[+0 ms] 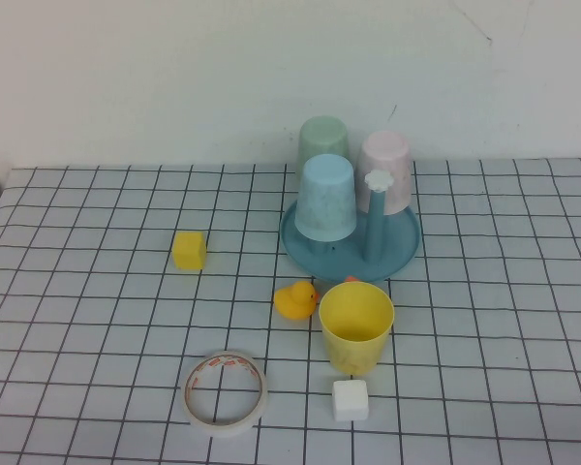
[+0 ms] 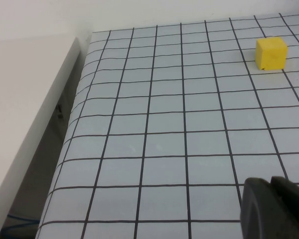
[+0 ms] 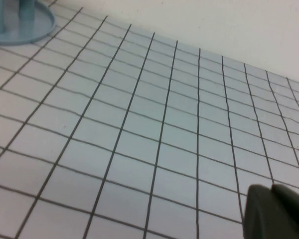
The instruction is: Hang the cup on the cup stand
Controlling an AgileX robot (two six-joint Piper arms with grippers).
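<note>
Task not started: yellow cup stands upright, mouth up, on the counter just in front of the cup stand, untouched. Stand already carries blue, green and pink cups upside down on pegs; the flower-topped peg is bare. Left end effector and right end effector both clenched, empty, low over bare grid cloth, well apart from the cup. Cup is smooth tapered plastic, no handle; stand is a round lipped tray.

Yellow cup stands upright, mouth up, just before the teal cup stand.
</note>
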